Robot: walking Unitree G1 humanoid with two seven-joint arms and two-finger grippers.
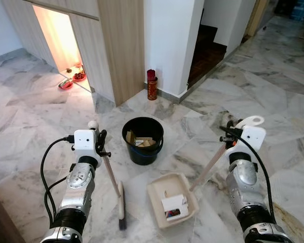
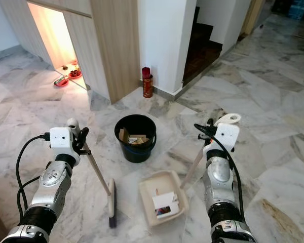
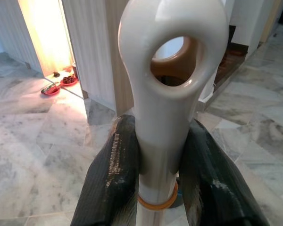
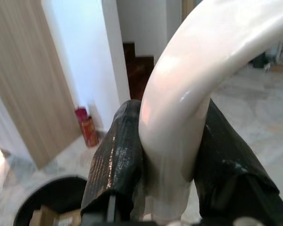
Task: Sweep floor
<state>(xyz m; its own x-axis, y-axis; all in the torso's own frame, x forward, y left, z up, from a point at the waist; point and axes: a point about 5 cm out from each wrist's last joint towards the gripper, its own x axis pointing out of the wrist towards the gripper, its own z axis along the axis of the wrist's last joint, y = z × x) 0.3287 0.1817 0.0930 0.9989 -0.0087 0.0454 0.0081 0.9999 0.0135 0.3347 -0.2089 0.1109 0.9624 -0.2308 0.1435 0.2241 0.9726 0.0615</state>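
My left gripper (image 1: 100,143) is shut on the cream handle of a broom (image 1: 113,178), whose dark brush head (image 1: 122,210) rests on the marble floor. My right gripper (image 1: 229,135) is shut on the cream handle of a dustpan (image 1: 171,199) that lies flat on the floor with scraps of card and paper (image 1: 174,206) in it. In the left wrist view the black fingers (image 3: 114,186) clamp the handle below its hanging loop (image 3: 173,56). In the right wrist view the fingers (image 4: 118,160) grip the curved handle top (image 4: 188,94). A black bucket (image 1: 143,140) holding cardboard scraps stands just beyond the dustpan.
A wooden cabinet wall (image 1: 119,45) and a white pillar (image 1: 169,40) stand behind the bucket. A red can (image 1: 152,85) sits at the pillar's foot. Red bowls (image 1: 73,78) lie in a lit alcove at the left. Dark stairs (image 1: 205,50) rise behind the pillar.
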